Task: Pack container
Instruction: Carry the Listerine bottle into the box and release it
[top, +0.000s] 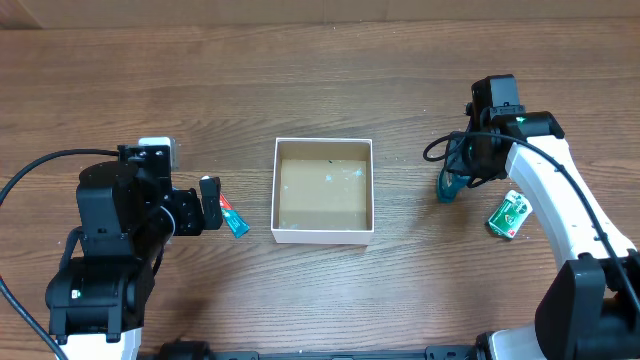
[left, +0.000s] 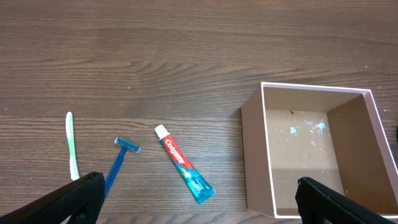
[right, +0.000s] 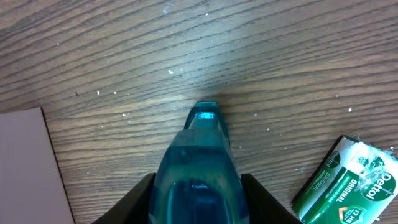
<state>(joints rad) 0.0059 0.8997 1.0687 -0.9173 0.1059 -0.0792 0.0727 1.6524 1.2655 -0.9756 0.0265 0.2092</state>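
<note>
The container, a square white-walled box with a tan floor, stands empty at the table's middle; it also shows in the left wrist view. My left gripper is open and empty, hovering beside a Colgate toothpaste tube that lies on the table left of the box. My right gripper is shut on a clear teal bottle, right of the box. The bottle's tip is at or near the wood.
A blue razor and a green-white toothbrush lie left of the toothpaste. A green Dettol soap pack lies right of the teal bottle, also in the right wrist view.
</note>
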